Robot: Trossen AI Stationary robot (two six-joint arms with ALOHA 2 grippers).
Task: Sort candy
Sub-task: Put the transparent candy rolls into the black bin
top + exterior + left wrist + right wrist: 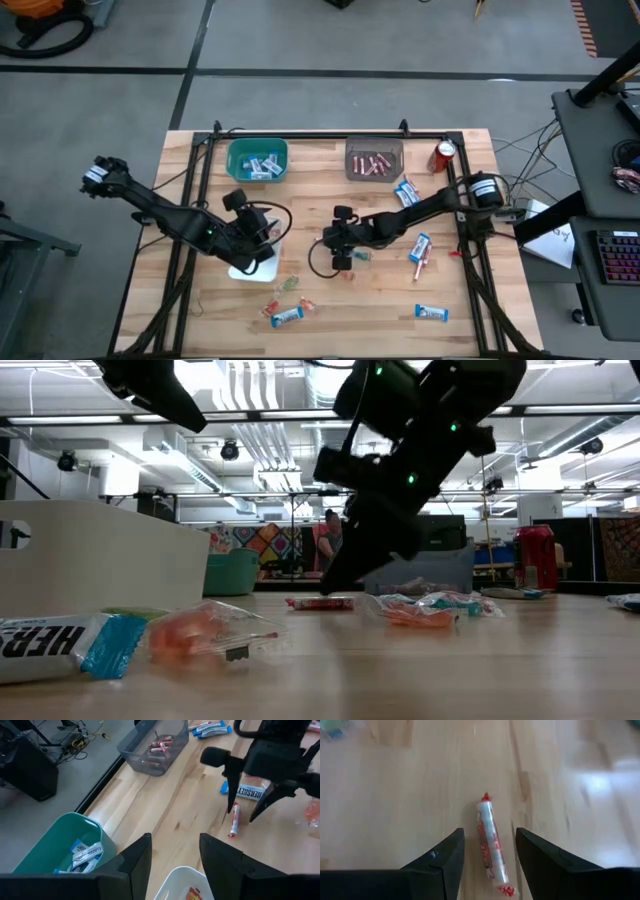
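My right claw [485,857] gapes empty astride one slim red-and-white candy stick [491,845]; my left claw [175,860], open, empty.

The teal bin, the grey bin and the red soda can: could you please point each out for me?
teal bin [236,150]: high view, on its left rim.
grey bin [351,160]: high view, on its left wall.
red soda can [443,157]: high view, on its side.

Robotics lab or workshop. Wooden tabletop [310,165] on bare concrete floor [300,40]. Exposed ceiling ducts [250,390], strip lights. Side desk with keyboard [618,262], loose cables [520,150]. Person [326,540] in background.
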